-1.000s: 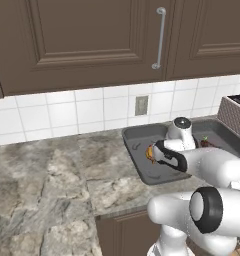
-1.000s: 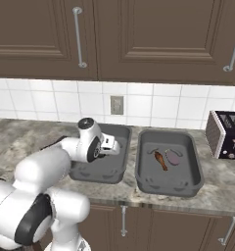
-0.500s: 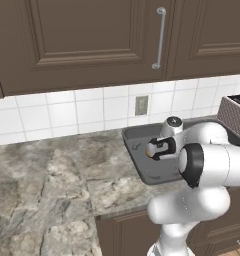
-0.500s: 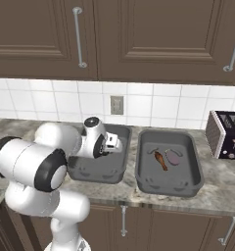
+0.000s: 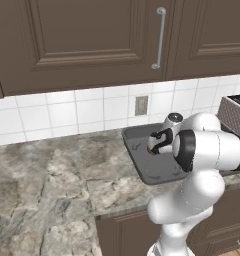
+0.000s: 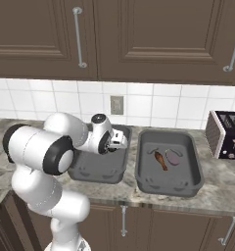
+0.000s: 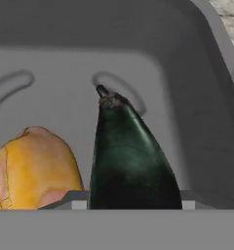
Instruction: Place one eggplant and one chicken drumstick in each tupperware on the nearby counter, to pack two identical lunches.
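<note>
One gripper (image 6: pixel 120 140) | fingers clamped on near-black eggplant (image 7: pixel 131 158) | low inside left tupperware (image 6: pixel 97 169) | golden-orange drumstick (image 7: pixel 33 168) just beside

Two dark grey tupperwares sit side by side on the marbled surface (image 6: pixel 222 181). The left tupperware (image 6: pixel 97 171) holds a glossy near-black eggplant (image 7: pixel 131 161), stem toward 12 o'clock, with a golden-orange drumstick (image 7: pixel 33 168) at its 9 o'clock. The right tupperware (image 6: pixel 168 184) holds a reddish-brown drumstick (image 6: pixel 159 160) and a mauve eggplant (image 6: pixel 174 156) just beside it.
</note>
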Controlling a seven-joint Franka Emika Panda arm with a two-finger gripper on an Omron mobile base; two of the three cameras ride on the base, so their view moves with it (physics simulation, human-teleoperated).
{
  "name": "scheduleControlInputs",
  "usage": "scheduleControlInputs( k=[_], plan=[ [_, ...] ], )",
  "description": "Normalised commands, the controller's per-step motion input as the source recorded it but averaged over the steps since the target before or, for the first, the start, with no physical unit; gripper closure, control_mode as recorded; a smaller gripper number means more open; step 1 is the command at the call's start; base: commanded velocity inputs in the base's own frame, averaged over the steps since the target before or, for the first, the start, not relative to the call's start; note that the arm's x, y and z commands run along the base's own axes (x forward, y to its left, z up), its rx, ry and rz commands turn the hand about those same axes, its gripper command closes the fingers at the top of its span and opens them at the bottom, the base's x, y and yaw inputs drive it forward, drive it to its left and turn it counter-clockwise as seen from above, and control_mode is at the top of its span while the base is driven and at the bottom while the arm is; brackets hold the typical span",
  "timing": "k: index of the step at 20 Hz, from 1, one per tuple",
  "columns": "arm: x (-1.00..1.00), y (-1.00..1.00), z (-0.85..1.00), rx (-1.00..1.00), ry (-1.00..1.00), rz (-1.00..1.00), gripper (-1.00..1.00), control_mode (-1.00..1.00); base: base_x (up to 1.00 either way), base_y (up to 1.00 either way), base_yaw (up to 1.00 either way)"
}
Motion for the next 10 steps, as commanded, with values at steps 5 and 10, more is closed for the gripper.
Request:
scheduleControlInputs(
  k=[5, 10],
  plan=[
    [-0.53, 0.06, 0.05, 0.00, 0.00, -0.02, -1.00, -1.00, 0.00, 0.00, 0.00],
    [-0.73, 0.11, 0.43, -0.01, 0.00, -0.07, -1.00, -1.00, 0.00, 0.00, 0.00]
  ],
)
